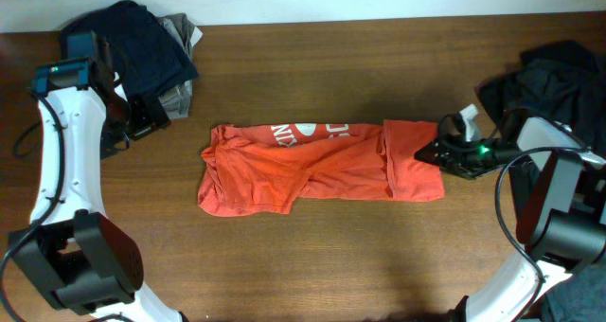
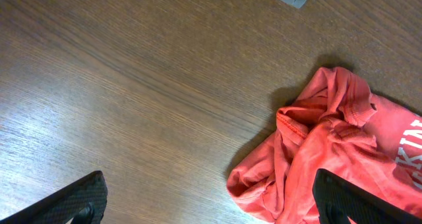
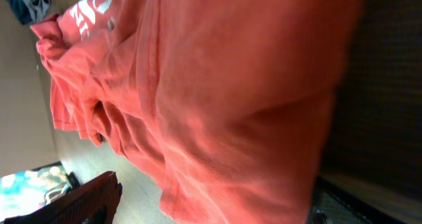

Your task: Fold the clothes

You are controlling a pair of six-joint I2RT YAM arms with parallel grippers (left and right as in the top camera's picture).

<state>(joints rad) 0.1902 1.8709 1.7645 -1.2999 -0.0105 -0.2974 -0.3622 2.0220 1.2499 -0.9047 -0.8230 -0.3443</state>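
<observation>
The T-shirt (image 1: 322, 166) lies mid-frame on the worktop (image 1: 312, 265) as a crumpled band running left to right, with white print along its upper edge. Its left end is bunched and rounded. Its right end is straighter, with a vertical fold line just inside it. There is bare wood all round: a broad strip below, a narrower one above, and open room left of the bunched end.

The right tool (image 1: 428, 154) sits at the shirt's right edge, at mid-height, its tip overlapping the cloth. In the right wrist view its fingers (image 3: 82, 201) stand wide apart with cloth filling the gap, unclamped. Whether the pads touch the cloth cannot be told.

The left tool (image 1: 142, 121) is at upper left, well apart from the shirt and just beside the dark navy garment pile (image 1: 142, 38). Its fingers (image 2: 72, 201) are spread wide, holding nothing, over bare wood.

A dark cloth heap (image 1: 549, 76) lies at the right edge of the frame.
</observation>
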